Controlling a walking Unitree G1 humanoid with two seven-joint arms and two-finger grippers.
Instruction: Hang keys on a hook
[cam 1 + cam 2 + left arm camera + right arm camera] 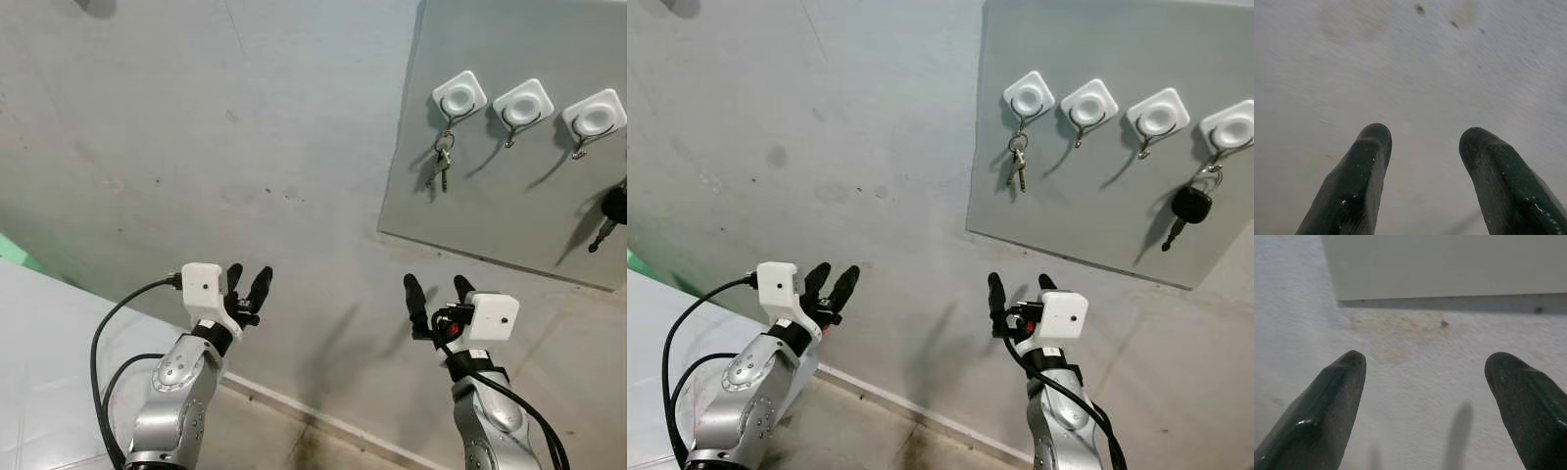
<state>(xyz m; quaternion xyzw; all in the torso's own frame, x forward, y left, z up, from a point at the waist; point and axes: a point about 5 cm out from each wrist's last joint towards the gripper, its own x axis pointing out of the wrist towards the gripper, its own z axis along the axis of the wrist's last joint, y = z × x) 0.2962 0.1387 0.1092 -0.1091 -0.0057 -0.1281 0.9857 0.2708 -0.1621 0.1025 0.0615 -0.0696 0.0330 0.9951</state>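
Keys, a small silver bunch on a ring (1017, 164), hang well above and beyond your right gripper's fingers, on the leftmost white square wall hook (1029, 96); neither gripper has anything in it.

Nearest you, the left gripper (247, 285) is raised before the wall with its two black fingers parted and released; its wrist view shows both fingertips (1373, 142) with bare wall between them. The right gripper (1018, 286) is up at about the same height, fingers spread wider and holding nothing. Its white camera block covers part of the finger on its outer side in the head views, so you see that one only as a short tip.

Just above the right fingers runs the lower edge of the pale grey rectangular board (1068, 211) fixed to the grey plaster wall (196, 147); the right wrist view catches only a corner of that board.

Farther up, along the board's top, sit four white square hooks. The second hook (1089, 104) and third hook (1157, 116) carry nothing. From the fourth hook (1232, 127), which is cut by the frame edge, hangs a black-headed car key (1188, 208) on a ring. The blades of the silver bunch are too small to count.
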